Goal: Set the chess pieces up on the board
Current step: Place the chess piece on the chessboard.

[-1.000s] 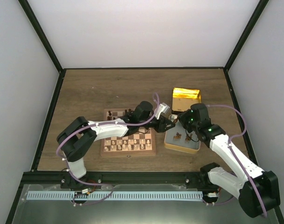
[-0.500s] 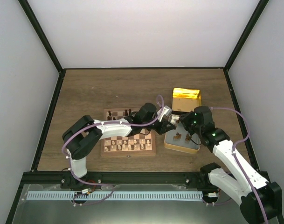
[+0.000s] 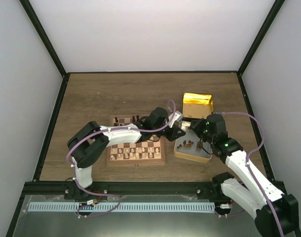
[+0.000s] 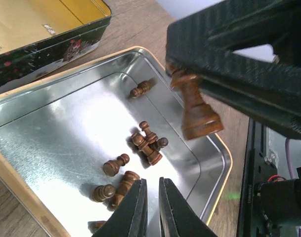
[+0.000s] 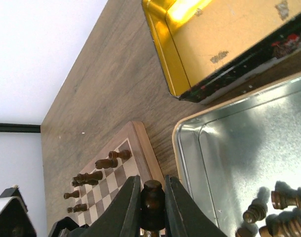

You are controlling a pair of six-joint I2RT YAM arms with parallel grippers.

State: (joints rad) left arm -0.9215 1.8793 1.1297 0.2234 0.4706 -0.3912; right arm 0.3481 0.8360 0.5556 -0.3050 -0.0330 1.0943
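table: we see brown wood grain | on it: board centre | silver tray just right | gold tin behind tray

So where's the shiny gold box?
From the top camera, the gold box sits right of the board, just beyond the silver tray.

We see a shiny bare-metal tray, dark polished wooden chess pieces, a glossy gold tin and a matt wood-grain tabletop.
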